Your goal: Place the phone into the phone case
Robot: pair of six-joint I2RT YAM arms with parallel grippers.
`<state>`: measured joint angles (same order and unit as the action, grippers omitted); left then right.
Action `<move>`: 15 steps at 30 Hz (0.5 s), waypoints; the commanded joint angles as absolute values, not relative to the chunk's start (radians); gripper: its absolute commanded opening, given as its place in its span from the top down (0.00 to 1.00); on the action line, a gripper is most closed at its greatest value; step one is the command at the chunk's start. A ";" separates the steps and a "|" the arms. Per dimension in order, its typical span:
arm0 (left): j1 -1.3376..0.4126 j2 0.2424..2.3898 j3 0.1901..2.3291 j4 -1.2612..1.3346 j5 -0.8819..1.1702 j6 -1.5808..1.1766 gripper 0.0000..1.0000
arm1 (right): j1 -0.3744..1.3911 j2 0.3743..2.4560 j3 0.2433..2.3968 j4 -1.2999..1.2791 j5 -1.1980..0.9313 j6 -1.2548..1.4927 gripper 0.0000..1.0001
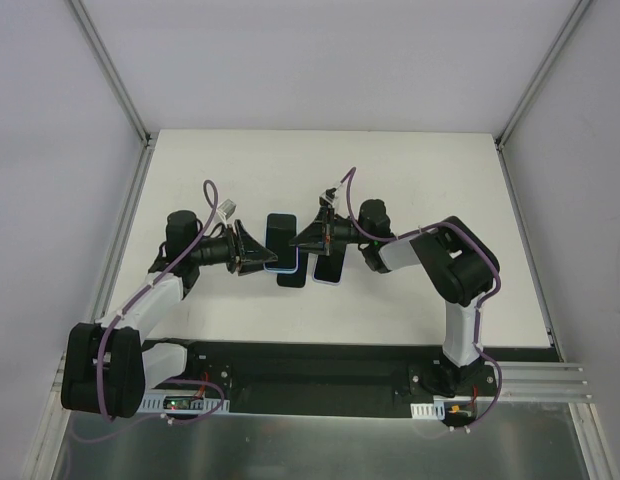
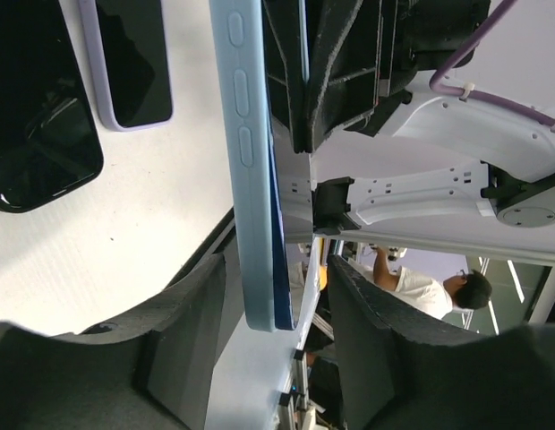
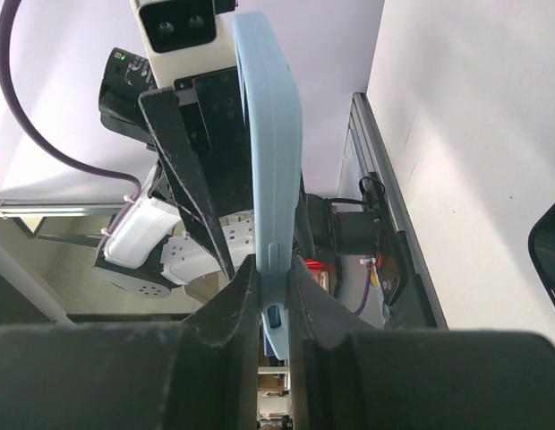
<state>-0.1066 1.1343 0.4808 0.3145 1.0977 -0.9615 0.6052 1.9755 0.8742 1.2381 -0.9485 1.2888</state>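
Between grey walls (image 1: 320, 60), a white table (image 1: 410, 170) bears a black phone (image 2: 36, 134).

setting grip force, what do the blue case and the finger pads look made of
blue case: probably soft silicone or TPU, going by the matte, glare-free skin and moulded button bumps. finger pads: dark foam or rubber, judging by the rough, grainy matte surface.

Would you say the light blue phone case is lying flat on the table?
No, the light blue phone case is held level in the air, pinched by the right gripper.
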 commanded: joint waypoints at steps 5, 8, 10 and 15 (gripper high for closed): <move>-0.118 1.092 0.463 0.341 1.101 -0.963 0.87 | 0.598 1.936 0.943 1.531 -0.950 1.331 0.91; -0.120 1.095 0.459 0.341 1.086 -0.959 1.00 | 0.594 1.936 0.939 1.531 -0.948 1.331 0.77; -0.123 1.095 0.456 0.333 1.075 -0.945 1.00 | 0.594 1.936 0.933 1.532 -0.951 1.328 0.58; -0.140 1.115 0.474 0.292 1.046 -0.893 1.00 | 0.598 1.927 0.931 1.532 -0.982 1.328 0.53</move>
